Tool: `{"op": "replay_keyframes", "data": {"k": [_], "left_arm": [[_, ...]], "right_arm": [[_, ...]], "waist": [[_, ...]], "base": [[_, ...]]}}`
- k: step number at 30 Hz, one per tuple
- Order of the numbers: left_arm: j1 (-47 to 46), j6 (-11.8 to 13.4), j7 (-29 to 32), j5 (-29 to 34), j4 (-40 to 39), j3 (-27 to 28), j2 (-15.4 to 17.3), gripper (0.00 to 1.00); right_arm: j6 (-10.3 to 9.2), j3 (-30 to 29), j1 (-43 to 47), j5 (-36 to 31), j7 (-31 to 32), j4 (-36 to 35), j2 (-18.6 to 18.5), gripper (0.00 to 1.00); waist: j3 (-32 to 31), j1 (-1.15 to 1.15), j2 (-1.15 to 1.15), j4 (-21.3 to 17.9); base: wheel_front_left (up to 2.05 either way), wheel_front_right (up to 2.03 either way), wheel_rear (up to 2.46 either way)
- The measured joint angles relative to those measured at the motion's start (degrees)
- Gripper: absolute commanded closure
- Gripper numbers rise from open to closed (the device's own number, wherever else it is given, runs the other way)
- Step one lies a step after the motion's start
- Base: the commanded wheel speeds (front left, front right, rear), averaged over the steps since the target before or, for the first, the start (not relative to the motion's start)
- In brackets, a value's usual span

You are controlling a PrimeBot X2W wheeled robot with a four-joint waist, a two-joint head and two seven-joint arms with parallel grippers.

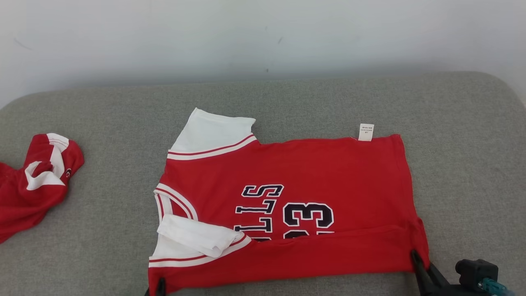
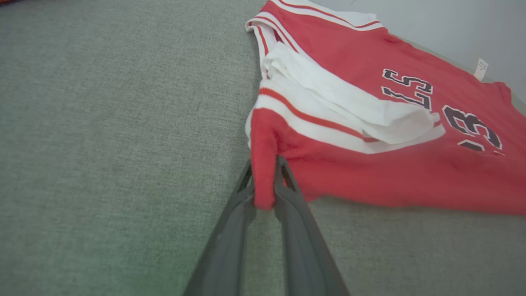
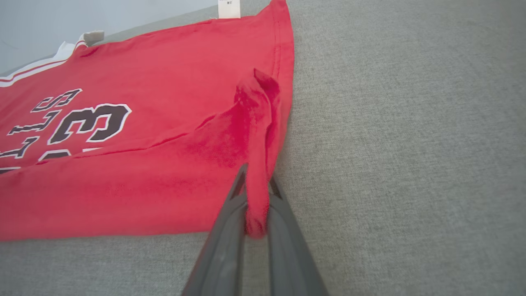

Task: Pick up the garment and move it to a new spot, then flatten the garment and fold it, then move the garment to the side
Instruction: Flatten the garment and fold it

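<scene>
— What am I holding?
— Your left gripper (image 2: pixel 263 164) is clamped on the jersey's (image 1: pixel 296 172) near left corner. Your right gripper (image 3: pixel 257 181) is pinched on its near right corner. Both reach in low from the near side.
— And the jersey?
— It's spread on the grey cushion (image 1: pixel 102 246), with its near edge folded over.

Left tool (image 2: pixel 265 163) at head view's bottom left, jaws clamped together; right tool (image 3: pixel 257 174) bottom right, clamped likewise

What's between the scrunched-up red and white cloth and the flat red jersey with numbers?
Nothing. In the head view, bare grey fabric surface separates the scrunched-up red and white cloth from the flat red jersey.
</scene>
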Motion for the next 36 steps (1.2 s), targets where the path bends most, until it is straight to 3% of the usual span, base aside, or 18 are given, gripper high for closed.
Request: {"op": "replay_keyframes", "data": {"k": [1,2,11,22,26,29,36], "left_arm": [[0.1,0.5,0.0,0.8,-0.1,0.0,0.0,0.02],[0.1,0.5,0.0,0.9,-0.2,0.1,-0.2,0.0],[1.2,1.5,-0.2,6.2,-5.3,6.2,-0.5,0.0],[3.0,0.9,-0.2,16.6,-14.6,16.6,-3.0,0.0],[4.0,0.2,-0.2,21.2,-17.1,20.4,-4.6,0.0],[4.9,-1.6,-0.2,26.7,-16.9,19.8,-3.5,0.0],[5.5,-4.7,-0.2,28.0,-16.0,22.0,-5.1,0.0]], "right_arm": [[0.01,-0.3,0.5,-0.4,0.3,-0.7,0.2,0.21],[0.01,-0.6,0.9,-1.0,0.4,-1.3,0.5,0.0],[0.0,-1.8,1.8,-3.6,-0.5,-6.4,1.7,0.0],[0.0,-2.3,0.1,-7.1,-8.5,-9.2,4.7,0.0],[0.0,-1.9,0.0,-8.0,-11.1,-9.2,6.0,0.0],[0.0,-1.9,-0.2,-9.1,-12.2,-8.7,6.0,0.0],[0.0,-2.8,-1.0,-10.3,-12.6,-8.0,8.0,0.0]], "waist": [[0.0,0.0,0.0,0.0],[-0.1,0.0,0.0,0.1],[-1.8,0.0,0.0,0.2],[-4.4,0.0,0.0,-0.2],[-5.1,0.0,0.0,-0.3],[-5.1,0.0,0.0,-0.5],[-4.9,0.01,0.0,-0.8]], "base": [[0.0,0.0,0.0],[0.0,0.0,0.0],[0.0,0.0,0.0],[0.0,0.0,0.0],[0.0,0.0,0.0],[0.0,0.0,0.0],[0.0,0.0,0.0]]}}
